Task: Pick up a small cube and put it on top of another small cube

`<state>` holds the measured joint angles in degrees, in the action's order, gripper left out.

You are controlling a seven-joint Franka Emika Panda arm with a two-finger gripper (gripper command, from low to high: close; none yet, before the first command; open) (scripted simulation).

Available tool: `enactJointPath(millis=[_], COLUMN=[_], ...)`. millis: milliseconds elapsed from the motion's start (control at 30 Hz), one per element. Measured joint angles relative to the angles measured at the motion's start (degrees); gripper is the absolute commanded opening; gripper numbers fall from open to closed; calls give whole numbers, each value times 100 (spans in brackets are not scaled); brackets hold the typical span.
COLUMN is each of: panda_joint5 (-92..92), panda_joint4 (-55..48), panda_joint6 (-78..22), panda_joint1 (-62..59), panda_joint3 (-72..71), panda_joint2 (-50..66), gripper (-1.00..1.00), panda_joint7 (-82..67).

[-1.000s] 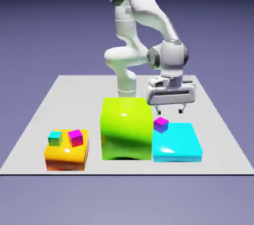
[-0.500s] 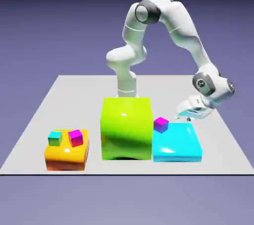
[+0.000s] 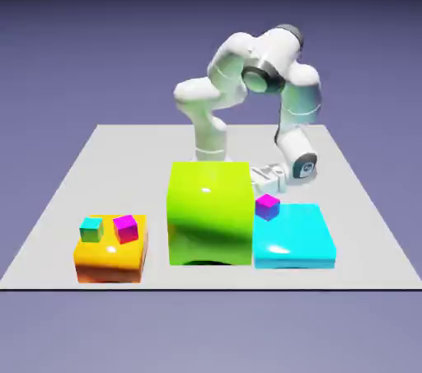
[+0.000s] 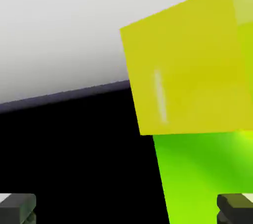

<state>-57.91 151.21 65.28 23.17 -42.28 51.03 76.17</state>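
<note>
While the gripper [image 3: 257,185] hangs wide apart, magenta cube [image 3: 267,207] near cyan block [image 3: 294,235], green block [image 3: 210,213] alongside

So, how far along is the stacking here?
Nothing looks done: the teal cube and magenta cube share the orange block, the purple cube is by the cyan slab, none stacked on another. Nothing in hand: the gripper is empty, jaws wide open. Grasping, lifting and placing are all left.
</note>
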Motion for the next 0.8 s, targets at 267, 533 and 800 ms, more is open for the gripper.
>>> enactJointPath(millis=[267, 533, 800], panda_joint5=[-1993, -3408, -4764], panda_joint4=[1249, 1412, 1385], panda_joint6=[-1350, -1254, -790], panda_joint1=[-1016, -1798, -2053], panda_joint3=[-1248, -1434, -362], panda_joint2=[1097, 1113, 792], gripper=[0, 0, -100], panda_joint7=[-460, -1151, -1551])
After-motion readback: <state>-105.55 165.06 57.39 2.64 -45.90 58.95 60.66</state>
